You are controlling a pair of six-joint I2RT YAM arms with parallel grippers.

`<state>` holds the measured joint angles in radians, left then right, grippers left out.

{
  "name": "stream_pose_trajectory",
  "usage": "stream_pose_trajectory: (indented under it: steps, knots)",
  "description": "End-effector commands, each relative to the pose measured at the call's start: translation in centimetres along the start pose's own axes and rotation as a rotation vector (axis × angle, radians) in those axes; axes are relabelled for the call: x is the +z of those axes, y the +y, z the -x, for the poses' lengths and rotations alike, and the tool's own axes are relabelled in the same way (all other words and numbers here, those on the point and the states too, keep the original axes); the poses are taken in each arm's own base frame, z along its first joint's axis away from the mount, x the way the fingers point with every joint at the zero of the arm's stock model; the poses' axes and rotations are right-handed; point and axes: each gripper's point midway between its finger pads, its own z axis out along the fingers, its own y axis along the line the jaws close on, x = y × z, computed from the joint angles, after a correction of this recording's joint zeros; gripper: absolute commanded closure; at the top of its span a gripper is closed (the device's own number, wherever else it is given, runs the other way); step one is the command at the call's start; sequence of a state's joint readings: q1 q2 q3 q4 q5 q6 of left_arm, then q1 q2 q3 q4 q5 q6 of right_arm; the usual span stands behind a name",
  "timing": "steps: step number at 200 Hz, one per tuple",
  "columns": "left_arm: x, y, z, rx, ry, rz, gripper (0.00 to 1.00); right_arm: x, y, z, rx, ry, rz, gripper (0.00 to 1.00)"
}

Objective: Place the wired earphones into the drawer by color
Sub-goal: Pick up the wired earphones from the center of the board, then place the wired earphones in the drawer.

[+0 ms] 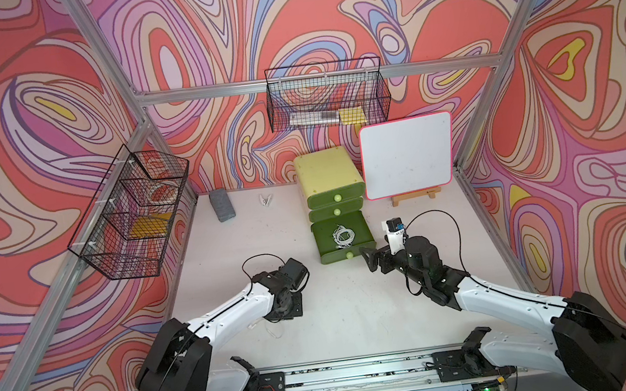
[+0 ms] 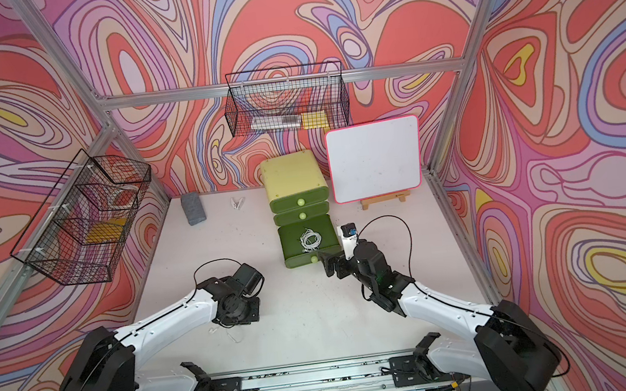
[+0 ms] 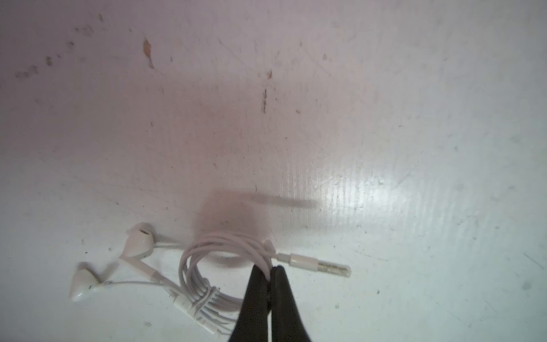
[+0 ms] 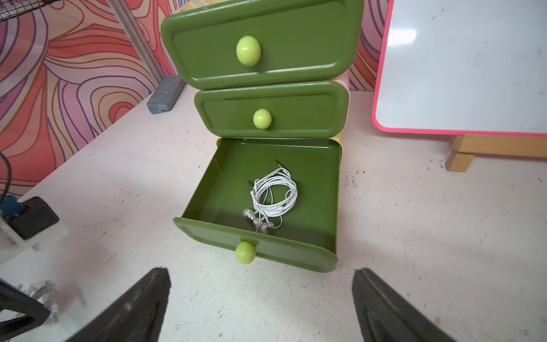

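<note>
A bundle of white earphones (image 3: 201, 299) is held just above the pale table (image 3: 384, 118), its cable wound into a tied loop. Its two earbuds (image 3: 137, 241) are splayed to one side and its jack plug (image 3: 319, 265) sticks out on the other. The left gripper (image 3: 268, 271) is clenched on this loop, black fingertips pressed together with several strands pinched between them.

This happens in front of the green drawer unit (image 1: 326, 171), off toward the robot's left and well apart from it.

A second white earphones bundle (image 4: 278, 207) sits coiled inside the unit's bottom drawer (image 4: 225, 189), which is pulled out; its metal earbuds lie near the drawer's front wall. The two drawers above are closed.

The right gripper (image 4: 260, 272) hangs released, jaws spread wide and holding nothing, just in front of the open drawer and facing its pale green knob (image 4: 245, 252).

Right beside the unit stands a pink-rimmed whiteboard (image 1: 407, 155) on a wooden easel. On the unit's other side, by the back wall, lie a small white clip (image 1: 266, 199) and, farther off, a grey eraser (image 1: 221, 204).
</note>
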<state>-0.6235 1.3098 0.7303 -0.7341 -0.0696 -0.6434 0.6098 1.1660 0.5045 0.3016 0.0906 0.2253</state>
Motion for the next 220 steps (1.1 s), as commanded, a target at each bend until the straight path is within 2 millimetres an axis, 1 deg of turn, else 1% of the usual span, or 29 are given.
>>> stream_pose_trajectory:
  steps: [1,46,86,114,136,160,220]
  knots:
    - [-2.1,0.4,0.8,0.005,-0.053,0.015,1.00,-0.4,-0.6,0.1,-0.009,-0.017,-0.025,0.02]
    - [-5.1,0.2,2.0,0.008,-0.125,-0.017,1.00,-0.8,-1.1,0.3,-0.007,-0.032,-0.055,0.02]
    - [-7.7,-0.8,3.7,0.019,-0.191,-0.074,1.00,-1.0,-1.8,0.5,-0.001,-0.044,-0.092,0.02]
    - [-9.5,-1.9,5.4,0.023,-0.243,-0.111,1.00,-1.2,-2.5,0.6,0.011,-0.057,-0.135,0.02]
    - [-10.8,-3.2,7.1,0.036,-0.286,-0.144,1.00,-1.6,-3.4,0.8,0.023,-0.075,-0.182,0.02]
    - [-12.1,-5.1,9.1,0.064,-0.333,-0.179,1.00,-2.1,-4.1,1.0,0.030,-0.102,-0.217,0.02]
    - [-15.3,-11.2,14.9,0.138,-0.447,-0.274,1.00,-2.8,-5.0,1.4,0.044,-0.134,-0.269,0.02]
